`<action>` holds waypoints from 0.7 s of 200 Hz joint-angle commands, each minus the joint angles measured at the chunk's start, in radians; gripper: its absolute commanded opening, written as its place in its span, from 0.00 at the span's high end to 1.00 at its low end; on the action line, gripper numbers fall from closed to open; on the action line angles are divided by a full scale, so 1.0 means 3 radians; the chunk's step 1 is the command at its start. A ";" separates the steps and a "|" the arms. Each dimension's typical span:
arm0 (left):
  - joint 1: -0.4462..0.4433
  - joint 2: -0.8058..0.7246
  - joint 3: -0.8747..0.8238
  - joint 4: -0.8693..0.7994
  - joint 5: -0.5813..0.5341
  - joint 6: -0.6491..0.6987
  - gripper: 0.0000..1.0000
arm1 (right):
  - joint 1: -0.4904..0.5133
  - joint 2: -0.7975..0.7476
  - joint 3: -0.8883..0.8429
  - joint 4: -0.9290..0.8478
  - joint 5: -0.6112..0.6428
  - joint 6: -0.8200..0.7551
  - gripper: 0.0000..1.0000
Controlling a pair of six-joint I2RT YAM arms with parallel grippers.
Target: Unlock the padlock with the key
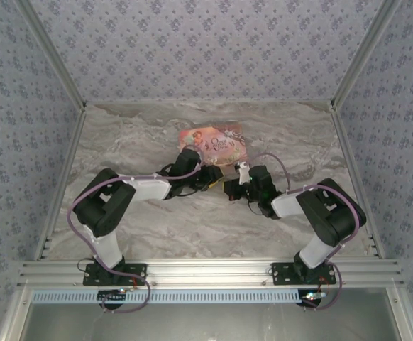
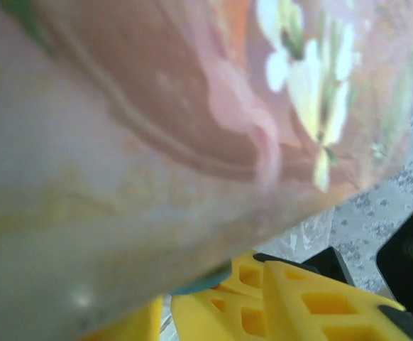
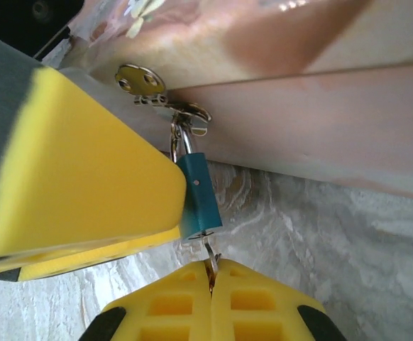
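Padlock (image 3: 201, 192) hangs centre frame off hasp (image 3: 183, 114) of pink box (image 3: 320, 128); looks light, swingy. Key (image 3: 208, 250) thin, probably bends. Right fingers (image 3: 171, 305) clamped on it just below. Left fingers (image 3: 72, 170) touch padlock side, grip unclear.

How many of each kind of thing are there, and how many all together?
pink box: 1
padlock: 1
key: 1
robot arms: 2
Total: 5
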 commanded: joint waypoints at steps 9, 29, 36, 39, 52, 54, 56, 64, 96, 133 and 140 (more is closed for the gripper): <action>-0.0066 -0.0180 -0.0095 -0.0169 0.0217 -0.0142 0.48 | 0.0027 0.0023 -0.0045 0.0166 0.0020 0.0166 1.00; -0.0058 -0.0335 -0.0139 -0.0291 0.0123 -0.0108 0.40 | 0.0029 -0.0006 -0.0046 0.0196 0.0011 0.0263 1.00; -0.0053 -0.0390 -0.0162 -0.0331 0.0085 -0.0103 0.37 | 0.0025 -0.0016 -0.0045 0.0192 0.0011 0.0314 1.00; -0.0051 -0.0414 -0.0179 -0.0342 0.0070 -0.0103 0.36 | 0.0026 -0.0020 -0.0041 0.0189 0.0011 0.0341 1.00; -0.0038 -0.0523 -0.0254 -0.0376 -0.0004 -0.0116 0.34 | 0.0026 -0.0032 -0.0025 0.0166 0.0000 0.0466 1.00; -0.0037 -0.0541 -0.0267 -0.0381 -0.0020 -0.0121 0.34 | 0.0024 -0.0033 -0.0021 0.0168 -0.0006 0.0489 1.00; -0.0031 -0.0554 -0.0284 -0.0379 -0.0028 -0.0129 0.34 | 0.0029 -0.0033 -0.0020 0.0170 -0.0012 0.0511 1.00; -0.0018 -0.0612 -0.0350 -0.0361 -0.0070 -0.0162 0.34 | 0.0030 -0.0032 -0.0007 0.0176 -0.0033 0.0599 1.00; -0.0010 -0.0750 -0.0591 -0.0081 -0.0193 -0.0319 0.39 | 0.0056 -0.0030 0.0003 0.0230 -0.0069 0.1023 1.00; -0.0009 -0.0700 -0.0647 0.0137 -0.0232 -0.0376 0.45 | 0.0073 -0.0054 0.0037 0.0295 -0.0086 0.1402 1.00; -0.0011 -0.0676 -0.0652 0.0184 -0.0233 -0.0390 0.45 | 0.0079 -0.0063 0.0052 0.0291 -0.0086 0.1451 1.00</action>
